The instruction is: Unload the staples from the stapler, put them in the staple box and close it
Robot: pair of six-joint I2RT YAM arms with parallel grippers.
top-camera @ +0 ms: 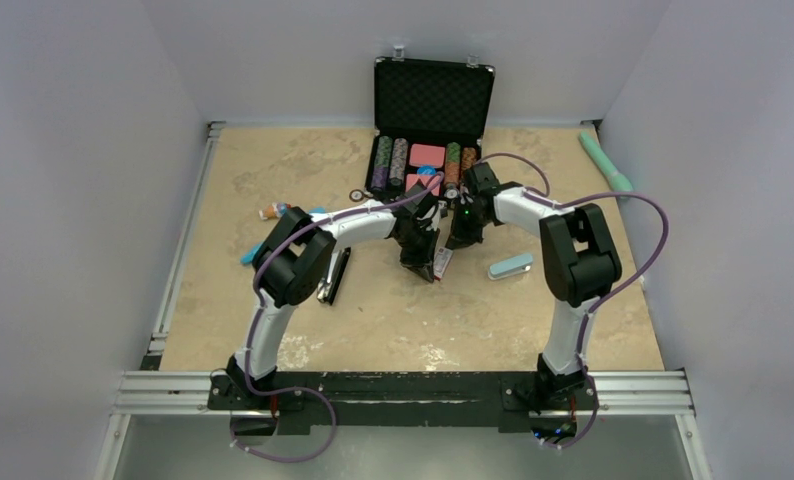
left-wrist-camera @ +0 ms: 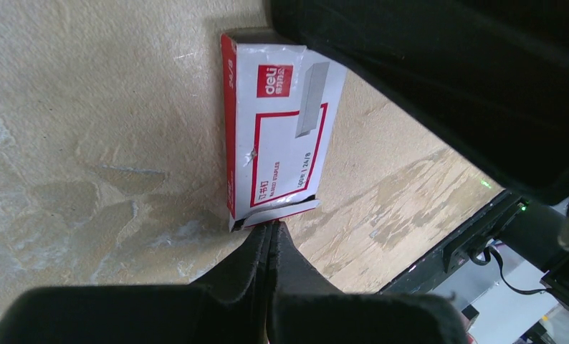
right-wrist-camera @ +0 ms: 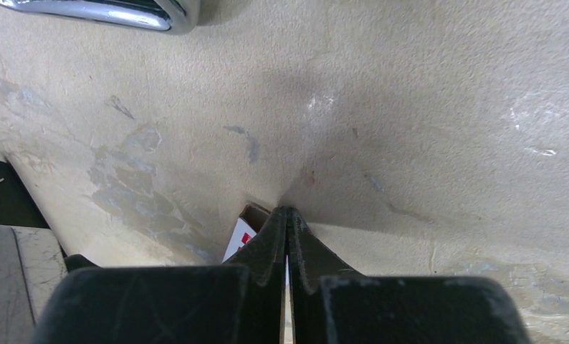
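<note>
Only my left wrist view shows the red-and-white staple box [left-wrist-camera: 281, 158] whole. My left claw [left-wrist-camera: 271, 228] is pinched shut at its open flap, my right claw [right-wrist-camera: 287, 212] shut over its corner. Overhead, the black stapler [top-camera: 335, 275] lies toward the desk's left edge; loose staples too small to see.

Staple box [right-wrist-camera: 240, 240] mostly visible between the grippers.
</note>
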